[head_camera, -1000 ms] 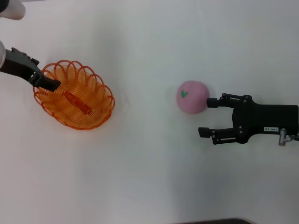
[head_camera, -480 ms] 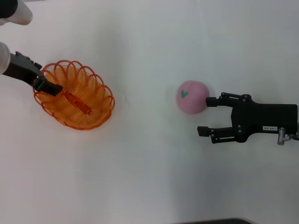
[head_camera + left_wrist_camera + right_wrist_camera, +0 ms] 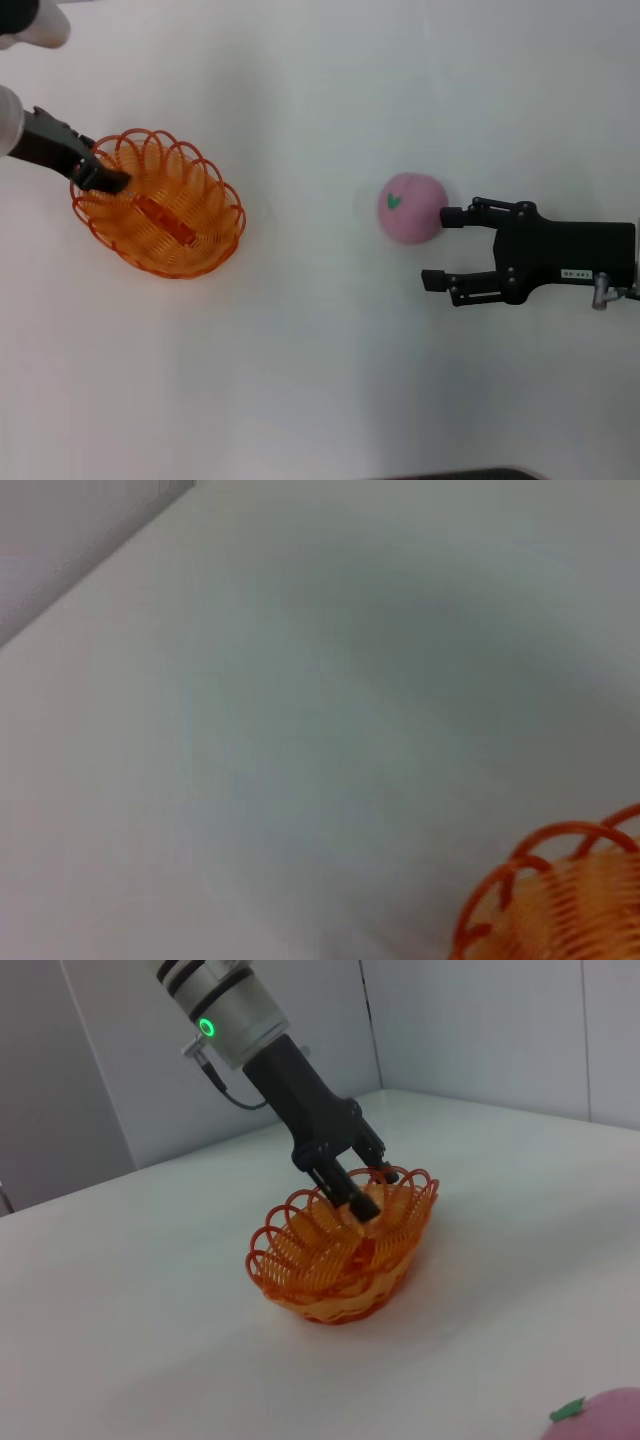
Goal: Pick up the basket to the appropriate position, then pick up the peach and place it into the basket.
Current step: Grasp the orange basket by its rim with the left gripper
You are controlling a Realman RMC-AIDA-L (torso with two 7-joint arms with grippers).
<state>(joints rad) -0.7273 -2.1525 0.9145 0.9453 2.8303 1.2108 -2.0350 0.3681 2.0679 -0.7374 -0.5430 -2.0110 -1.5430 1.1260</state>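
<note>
The orange wire basket [image 3: 158, 203] sits on the white table at the left. My left gripper [image 3: 108, 180] is at its far left rim, with one finger inside and one outside, open at the wire loops. The right wrist view shows this gripper [image 3: 378, 1192] on the basket [image 3: 340, 1250]. A piece of the rim shows in the left wrist view [image 3: 550, 890]. The pink peach [image 3: 412, 208] with its green leaf mark lies right of centre. My right gripper [image 3: 440, 248] is open just right of it, its upper fingertip [image 3: 451, 215] at the peach's side. The peach's edge shows in the right wrist view [image 3: 600, 1415].
The white table [image 3: 320, 380] stretches between the basket and the peach. Its front edge shows as a dark strip at the bottom. A wall stands behind the table in the right wrist view.
My right gripper has hardly moved. My left gripper has shifted slightly at the rim. The basket and the peach have not moved.
</note>
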